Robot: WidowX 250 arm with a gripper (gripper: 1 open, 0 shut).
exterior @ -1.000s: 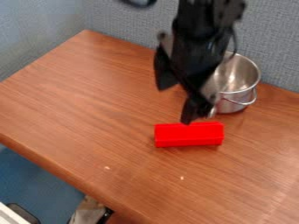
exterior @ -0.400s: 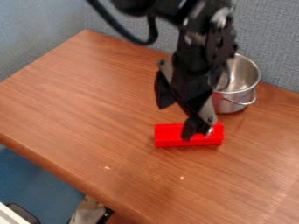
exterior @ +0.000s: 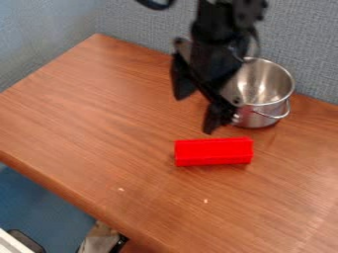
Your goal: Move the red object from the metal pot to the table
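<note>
The red object (exterior: 212,151), a bright red rectangular block, lies flat on the table (exterior: 93,109), in front of the metal pot (exterior: 260,89). The shiny steel pot stands at the back right, and nothing shows inside it. My black gripper (exterior: 195,107) hangs above the table just left of the pot and behind the block, clear of both. Its two fingers point down and stand apart, one on the left (exterior: 177,86) and one lower on the right (exterior: 214,121), with nothing between them.
A blue-grey wall runs behind the table. The table's rounded front edge (exterior: 79,193) drops off to the floor at the lower left, and its right side runs out of the frame.
My gripper dipped down to the red block, then rose up and back toward the pot. The block stays in the same spot on the table.
</note>
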